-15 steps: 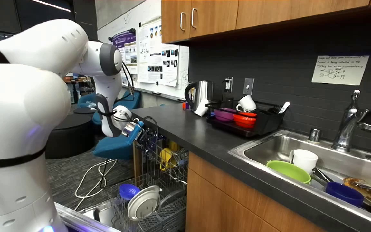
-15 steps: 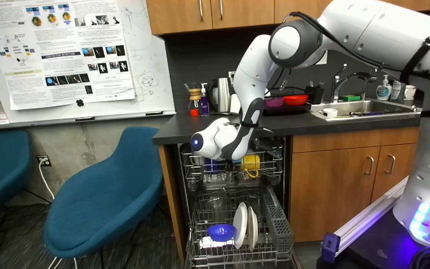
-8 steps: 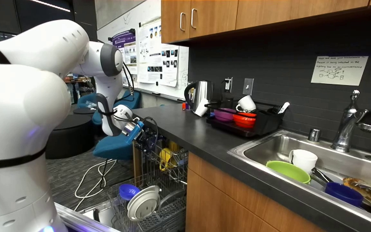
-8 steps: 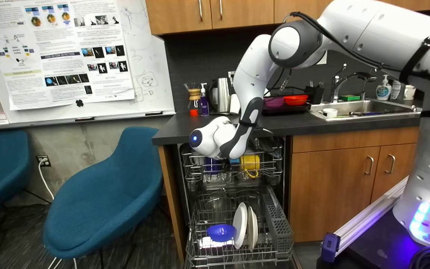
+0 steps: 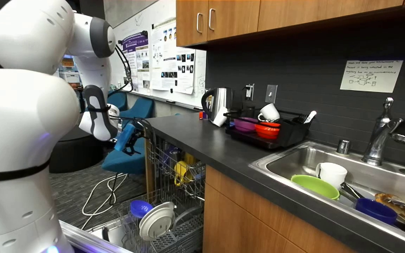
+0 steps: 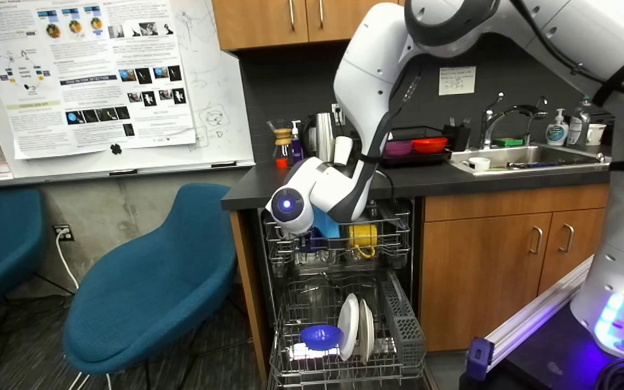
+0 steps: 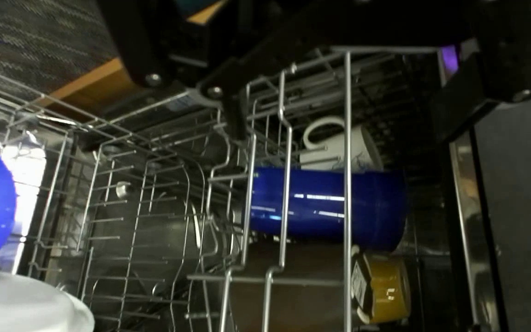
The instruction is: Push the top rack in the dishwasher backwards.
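Observation:
The top rack [image 6: 401, 250] is a shallow wire basket inside the open dishwasher [image 5: 118, 238], under the counter. It holds a yellow mug [image 6: 363, 236], a dark blue cup [image 7: 325, 205] and a white mug [image 7: 339, 152]. My gripper [image 5: 132, 142] is in front of the rack, just below counter height, and looks apart from it in an exterior view. In the wrist view the gripper [image 7: 346, 115] has its black fingers wide apart with nothing between them, facing the rack's front wires. In an exterior view [image 6: 325, 223] the wrist and blue mount hide the fingers.
The lower rack [image 6: 344, 374] is pulled out below, with a blue bowl [image 6: 320, 337] and white plates [image 6: 349, 327]. The dark counter edge [image 5: 188, 147] overhangs the top rack. A teal chair [image 6: 155, 287] stands beside the dishwasher. Wooden cabinets [image 6: 485, 271] flank the other side.
My gripper has moved back out of the top rack, away from the dishwasher, and slightly up. The blue cup shows again. The racks show no clear movement.

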Controlling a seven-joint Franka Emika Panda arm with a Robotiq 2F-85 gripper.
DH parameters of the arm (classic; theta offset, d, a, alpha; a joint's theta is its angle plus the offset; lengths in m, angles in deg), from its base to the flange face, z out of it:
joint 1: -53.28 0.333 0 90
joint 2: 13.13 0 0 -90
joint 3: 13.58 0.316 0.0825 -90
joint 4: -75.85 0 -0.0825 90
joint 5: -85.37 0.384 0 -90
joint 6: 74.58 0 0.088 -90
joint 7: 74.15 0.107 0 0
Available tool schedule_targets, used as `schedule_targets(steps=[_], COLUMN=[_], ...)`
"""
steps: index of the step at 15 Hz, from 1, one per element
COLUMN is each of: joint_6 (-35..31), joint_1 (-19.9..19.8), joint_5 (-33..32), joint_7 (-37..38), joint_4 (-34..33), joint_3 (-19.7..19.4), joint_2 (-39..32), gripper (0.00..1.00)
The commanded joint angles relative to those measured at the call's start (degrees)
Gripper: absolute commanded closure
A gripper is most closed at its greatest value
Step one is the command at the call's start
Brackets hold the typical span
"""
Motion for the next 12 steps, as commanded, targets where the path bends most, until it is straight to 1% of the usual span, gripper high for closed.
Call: schedule_targets(steps=[1,2,3,5,7,9,12], joint_6=[0.37,-0.95,-2.97,-6.32,-9.29,-11.88,-16.02], joint_1=[-1.42,-2.54,-3.99,-5.91,-7.87,-9.60,-15.92], joint_5=[-5.38,-3.56,-0.41,4.20,13.07,24.07,39.48], joint_7=[2.87,0.79,-3.30,-7.20,-14.10,-22.26,-35.02], joint_4=[11.65,14.28,17.00,23.83,29.69,35.53,43.95], joint_3=[4.88,6.93,8.84,12.07,14.85,17.48,25.58], joint_2=[8.54,10.42,12.16,17.52,22.50,27.64,34.17], gripper=[0.00,0.00,0.00,0.00,0.00,0.00,0.00])
